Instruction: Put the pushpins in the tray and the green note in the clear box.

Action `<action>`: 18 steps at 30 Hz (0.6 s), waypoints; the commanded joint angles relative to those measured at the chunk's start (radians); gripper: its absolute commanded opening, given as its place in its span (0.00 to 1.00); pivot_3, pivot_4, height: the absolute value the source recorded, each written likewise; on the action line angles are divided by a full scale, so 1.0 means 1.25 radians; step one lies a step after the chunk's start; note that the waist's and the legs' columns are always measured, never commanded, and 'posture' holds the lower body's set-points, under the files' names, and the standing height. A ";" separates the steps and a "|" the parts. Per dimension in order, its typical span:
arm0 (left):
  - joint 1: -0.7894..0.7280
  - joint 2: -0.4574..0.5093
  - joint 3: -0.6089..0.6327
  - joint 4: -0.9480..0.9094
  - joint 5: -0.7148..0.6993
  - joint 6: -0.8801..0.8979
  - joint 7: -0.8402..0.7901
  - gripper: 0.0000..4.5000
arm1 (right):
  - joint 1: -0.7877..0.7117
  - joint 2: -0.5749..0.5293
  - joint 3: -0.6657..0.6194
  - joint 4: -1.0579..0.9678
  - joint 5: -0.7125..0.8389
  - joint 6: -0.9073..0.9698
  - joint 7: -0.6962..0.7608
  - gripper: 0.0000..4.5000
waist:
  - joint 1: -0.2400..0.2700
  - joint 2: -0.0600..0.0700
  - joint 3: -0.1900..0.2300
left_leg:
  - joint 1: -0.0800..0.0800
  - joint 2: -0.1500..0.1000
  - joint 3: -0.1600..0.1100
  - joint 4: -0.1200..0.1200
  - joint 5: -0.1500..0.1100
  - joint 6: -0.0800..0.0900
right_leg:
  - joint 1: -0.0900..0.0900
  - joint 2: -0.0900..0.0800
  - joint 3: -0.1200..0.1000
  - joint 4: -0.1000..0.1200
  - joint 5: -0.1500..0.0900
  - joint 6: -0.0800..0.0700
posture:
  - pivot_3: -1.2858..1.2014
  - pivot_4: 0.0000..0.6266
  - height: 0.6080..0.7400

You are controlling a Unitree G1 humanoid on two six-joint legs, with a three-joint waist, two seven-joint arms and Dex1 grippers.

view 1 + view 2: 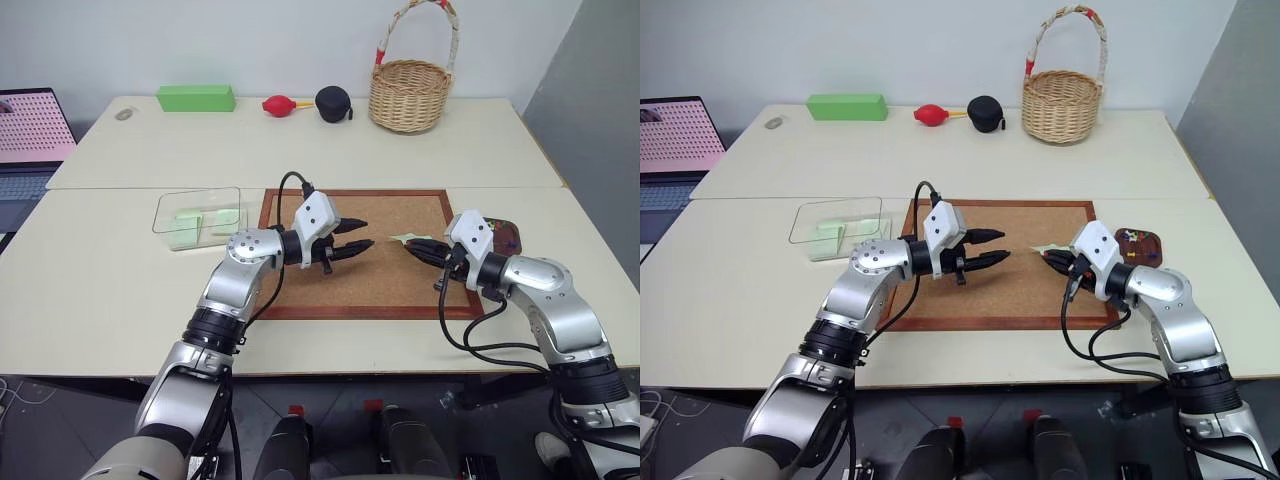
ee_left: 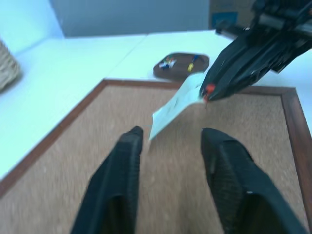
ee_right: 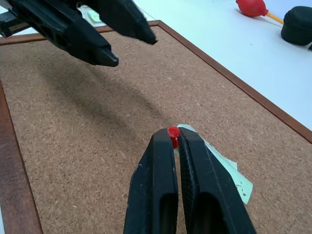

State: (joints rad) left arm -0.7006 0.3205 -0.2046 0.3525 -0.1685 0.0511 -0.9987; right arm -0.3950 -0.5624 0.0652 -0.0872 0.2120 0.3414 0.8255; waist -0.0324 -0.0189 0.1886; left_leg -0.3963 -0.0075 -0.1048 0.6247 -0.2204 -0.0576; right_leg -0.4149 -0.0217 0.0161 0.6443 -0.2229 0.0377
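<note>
A: Counted, biggest first?

B: Two pale tabletops (image 1: 120, 290) set edge to edge. One cork board (image 1: 390, 212) in a brown frame, lying against the far edge of the nearer tabletop. One wicker basket (image 1: 410, 92) toward the far right corner of the farther tabletop, and one green block (image 1: 196, 97) toward its far left. One clear box (image 1: 170, 205) just off the board's left edge. One tray (image 1: 1140, 245) just off the board's right edge.

A: And the small stuff?

B: One green note (image 2: 170, 109), one red pushpin (image 3: 172, 131), plus a few pushpins (image 2: 168, 62) lying in the tray.

A: Anything hard to make out?

B: Tray partly covered by the right arm in the head views. Pins in it too small to count; yellow and blue heads at most. Pale green paper inside the clear box, number of slips unclear.

A: Fingers?

B: Left fingers (image 2: 122, 175) apart, holding nothing, above the middle of the board. Right fingers (image 3: 156, 185) pressed together on the red pushpin, over the board's right part.

A: The note itself?

B: Thin, pale green, lifted off the cork. Hanging tilted at the right fingertips by the pin, one corner drooping toward the left fingers.
</note>
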 commanded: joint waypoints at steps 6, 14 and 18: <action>-0.091 -0.035 -0.030 0.160 0.090 -0.187 0.010 0.83 | -0.045 0.003 0.001 -0.100 0.029 0.091 -0.012 0.00 | 0.001 0.000 0.000 | -0.001 0.000 0.000 0.000 0.000 0.000 | 0.000 0.000 0.000 0.000 0.000 0.000 | 0.52 0.24 1.00; -0.170 -0.085 -0.043 0.331 0.143 -0.313 0.025 0.83 | -0.065 0.020 -0.004 -0.137 0.062 0.178 -0.035 0.00 | 0.001 0.000 0.000 | -0.001 0.000 0.000 0.000 0.000 0.000 | -0.001 0.000 0.000 0.000 0.000 0.000 | 0.52 0.24 1.00; -0.199 -0.110 -0.026 0.394 0.134 -0.325 0.024 0.83 | -0.070 0.023 -0.006 -0.148 0.074 0.204 -0.043 0.00 | 0.001 0.000 0.000 | -0.002 0.000 0.000 0.000 0.000 0.000 | -0.001 0.000 0.000 0.000 0.000 0.000 | 0.52 0.24 1.00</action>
State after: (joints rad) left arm -0.9193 0.1964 -0.2614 0.8308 0.0113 -0.3308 -0.9713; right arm -0.4549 -0.5367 0.0768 -0.2270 0.2810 0.5848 0.7811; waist -0.0313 -0.0191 0.1887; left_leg -0.3985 -0.0079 -0.1053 0.6253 -0.2204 -0.0575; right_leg -0.4164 -0.0217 0.0156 0.6443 -0.2227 0.0381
